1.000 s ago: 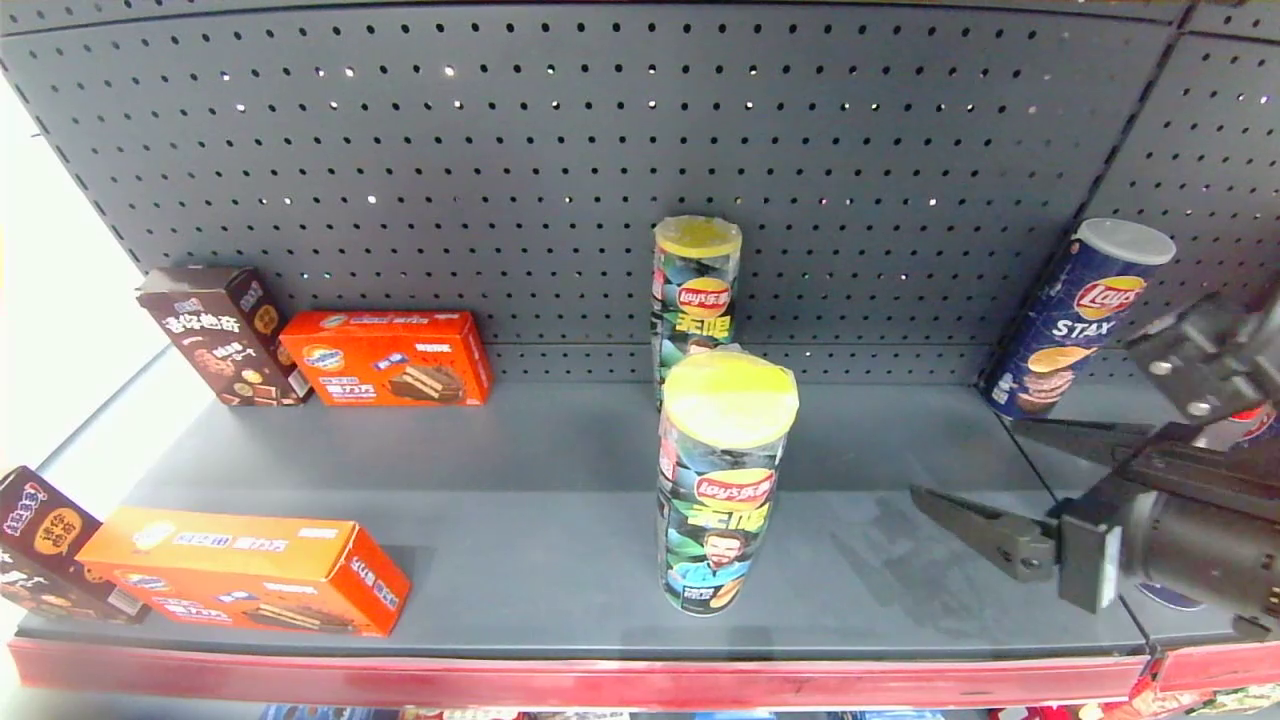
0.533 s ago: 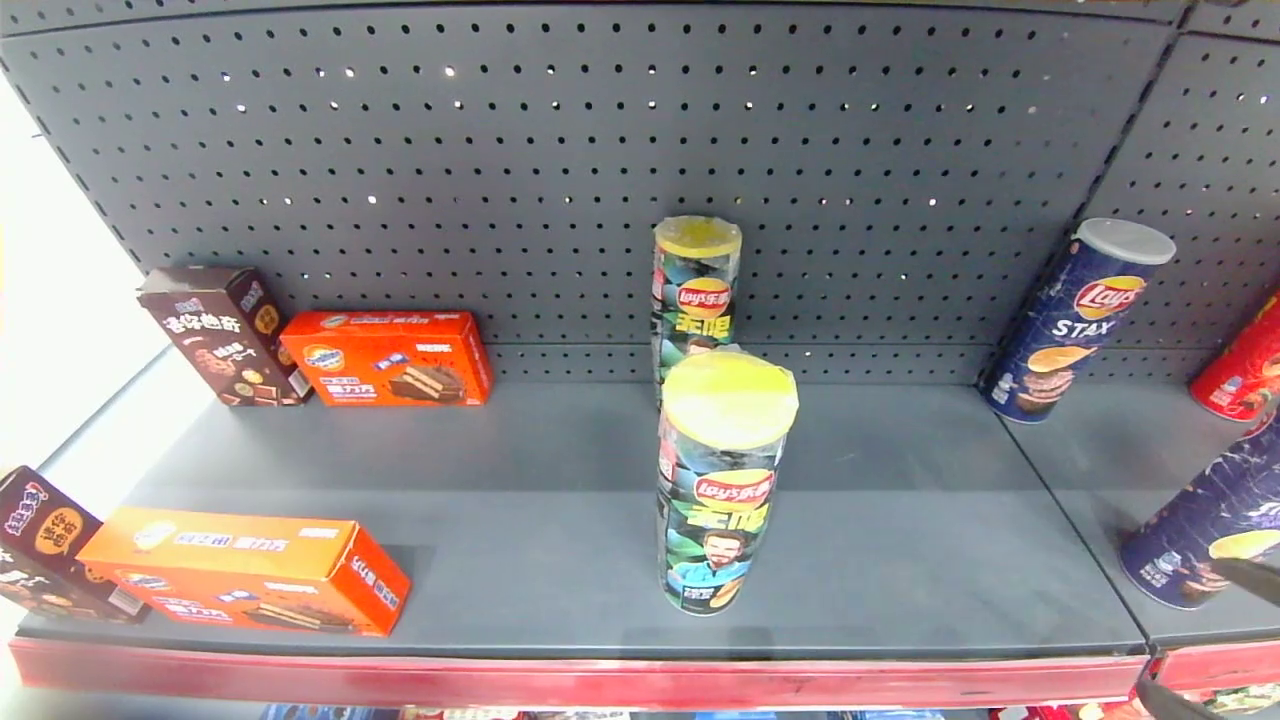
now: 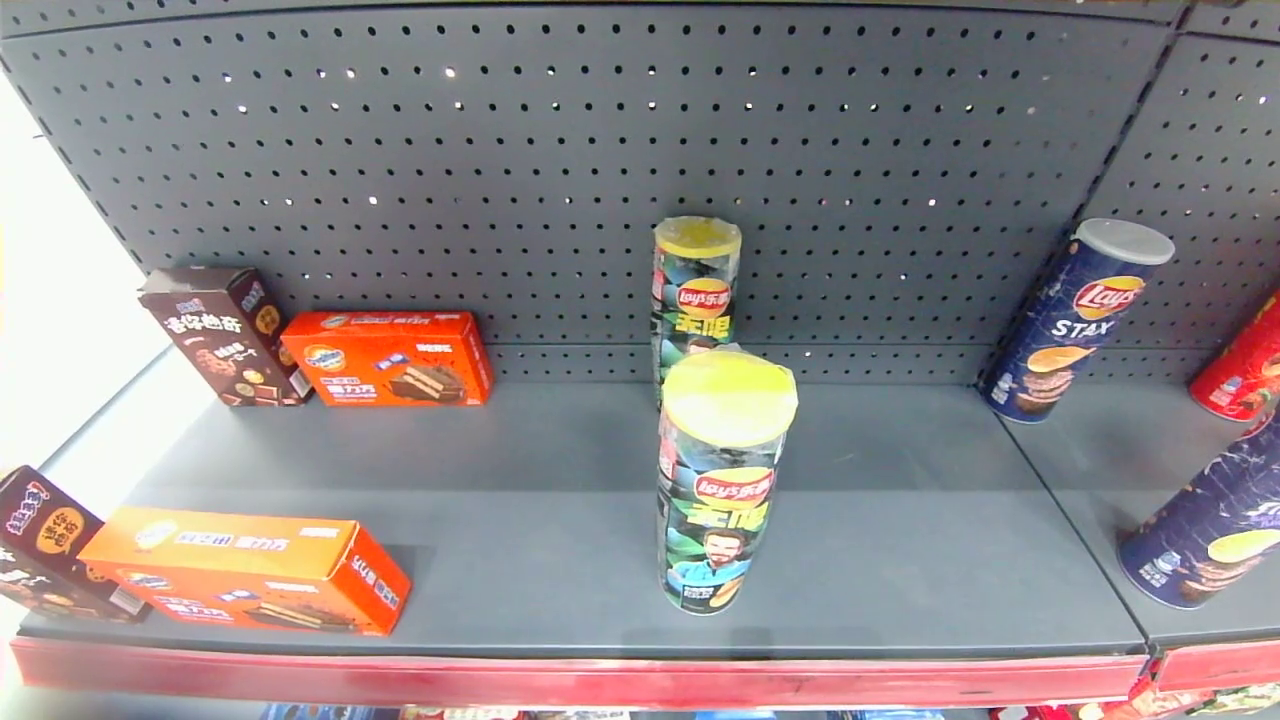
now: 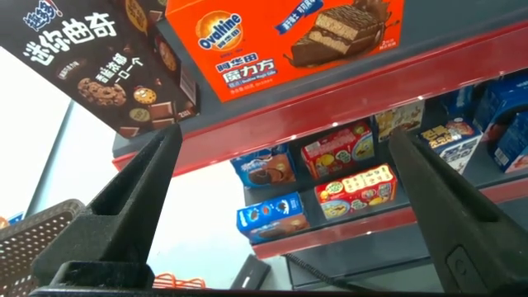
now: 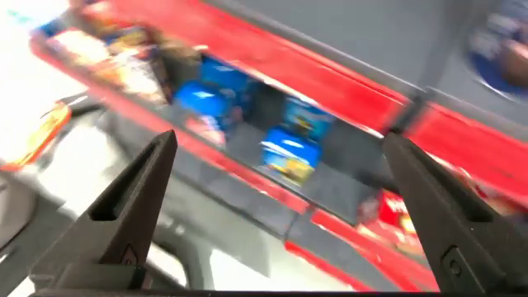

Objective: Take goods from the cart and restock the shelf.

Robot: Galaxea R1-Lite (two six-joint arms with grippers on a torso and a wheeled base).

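Two green chip cans stand on the grey shelf (image 3: pixel 900 520), one near the front (image 3: pixel 722 485) and one behind it at the pegboard (image 3: pixel 695 295). A blue chip can (image 3: pixel 1080 318) leans at the back right, and another blue can (image 3: pixel 1205 535) stands at the front right. My left gripper (image 4: pixel 282 136) is open below the shelf's red front edge (image 4: pixel 330 91), under an orange box (image 4: pixel 289 41) and a brown cookie box (image 4: pixel 99 66). My right gripper (image 5: pixel 280 139) is open too, facing a red shelf edge (image 5: pixel 330 74) and goods on lower shelves.
Brown and orange boxes sit at the back left (image 3: pixel 385 357) and the front left (image 3: pixel 250 585) of the shelf. A red can (image 3: pixel 1245 370) stands at the far right. Bare shelf floor lies on both sides of the front green can. A basket corner (image 4: pixel 33 239) is by my left gripper.
My right arm has drawn back off the shelf's right side and out of the head view. The front right blue can it hid now shows.
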